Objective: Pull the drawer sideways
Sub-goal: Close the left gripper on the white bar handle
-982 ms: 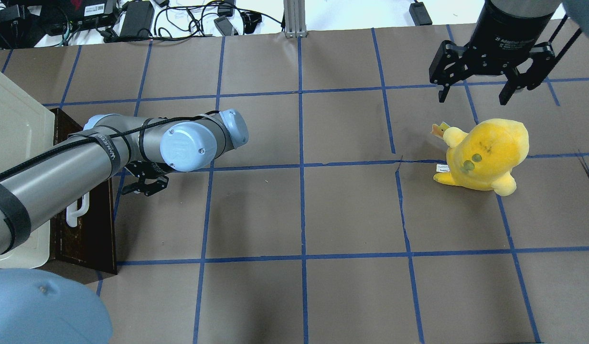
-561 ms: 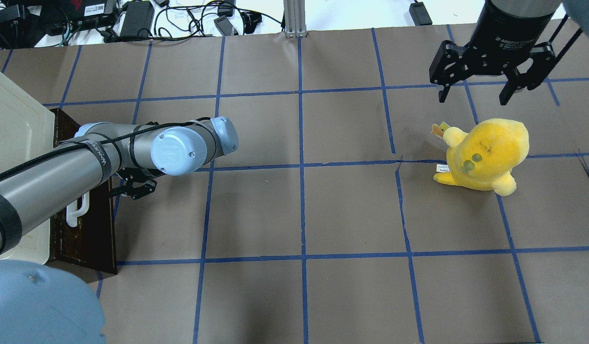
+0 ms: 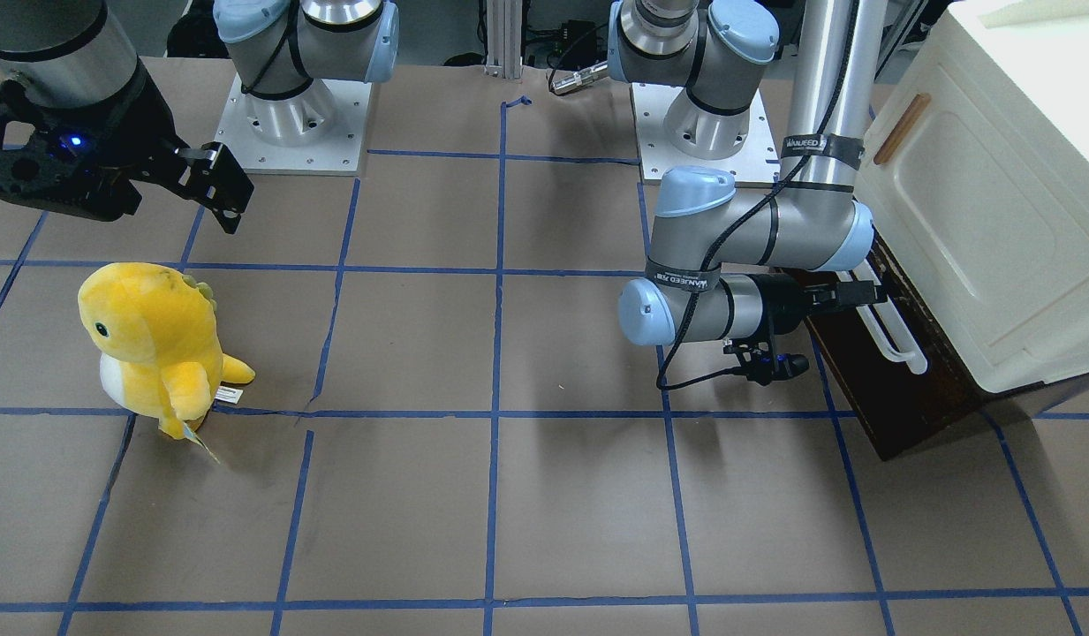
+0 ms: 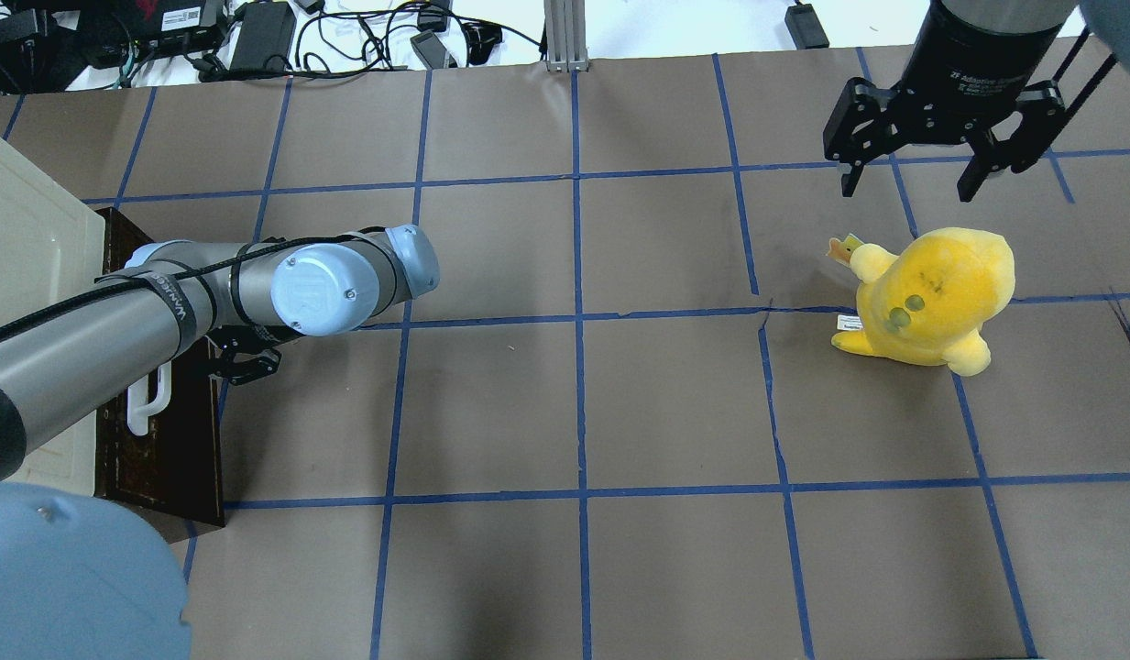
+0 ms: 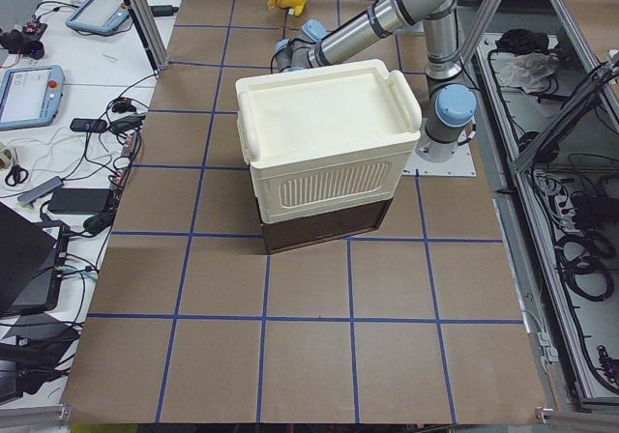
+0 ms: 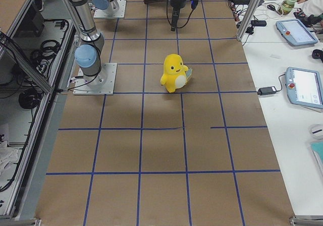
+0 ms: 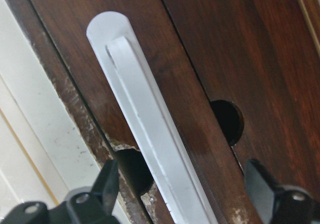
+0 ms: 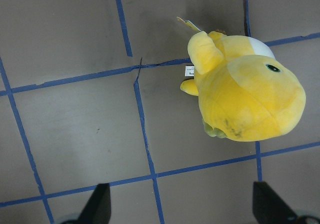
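The left gripper (image 7: 183, 189), fingers spread wide, lines up across the white bar handle (image 7: 150, 134) of the drawer (image 7: 210, 49), poised to clamp for a sideways pull; the right gripper (image 4: 908, 188) idles, jaws apart.

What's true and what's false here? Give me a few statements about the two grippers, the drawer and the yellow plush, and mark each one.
1. The left gripper is open, with one finger on each side of the white handle. True.
2. The right gripper is shut on the yellow plush. False: it is open and hangs above the table, apart from the plush.
3. The yellow plush lies flat on its side. False: it stands upright on the table.
4. The front of the drawer is dark brown wood. True.
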`<state>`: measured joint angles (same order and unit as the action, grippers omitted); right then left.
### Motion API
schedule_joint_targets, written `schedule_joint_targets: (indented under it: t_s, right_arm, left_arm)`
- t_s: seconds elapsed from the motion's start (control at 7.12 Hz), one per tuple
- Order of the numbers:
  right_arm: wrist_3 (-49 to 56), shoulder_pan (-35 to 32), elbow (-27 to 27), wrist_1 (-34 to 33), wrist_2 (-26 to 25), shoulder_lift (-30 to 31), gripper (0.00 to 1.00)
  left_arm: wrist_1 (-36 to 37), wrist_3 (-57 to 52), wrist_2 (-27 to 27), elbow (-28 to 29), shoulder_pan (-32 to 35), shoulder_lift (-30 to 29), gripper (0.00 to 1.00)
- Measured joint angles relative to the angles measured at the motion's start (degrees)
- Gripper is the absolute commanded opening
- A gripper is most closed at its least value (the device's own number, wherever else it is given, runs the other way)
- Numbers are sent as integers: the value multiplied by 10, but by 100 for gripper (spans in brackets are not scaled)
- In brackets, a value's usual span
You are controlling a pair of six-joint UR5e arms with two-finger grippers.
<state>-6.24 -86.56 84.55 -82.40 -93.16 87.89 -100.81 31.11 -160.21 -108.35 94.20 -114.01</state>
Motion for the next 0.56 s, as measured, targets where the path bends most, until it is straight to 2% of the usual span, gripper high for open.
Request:
schedule_joint_targets:
  t_s: [0.42, 0.56]
  right_arm:
    - [0, 0, 0, 0, 0, 0, 100]
    - [0, 0, 0, 0, 0, 0, 100]
  left_arm:
    - [0, 5, -1, 0, 0, -2, 26]
    - [0, 5, 0, 0, 1, -3, 25]
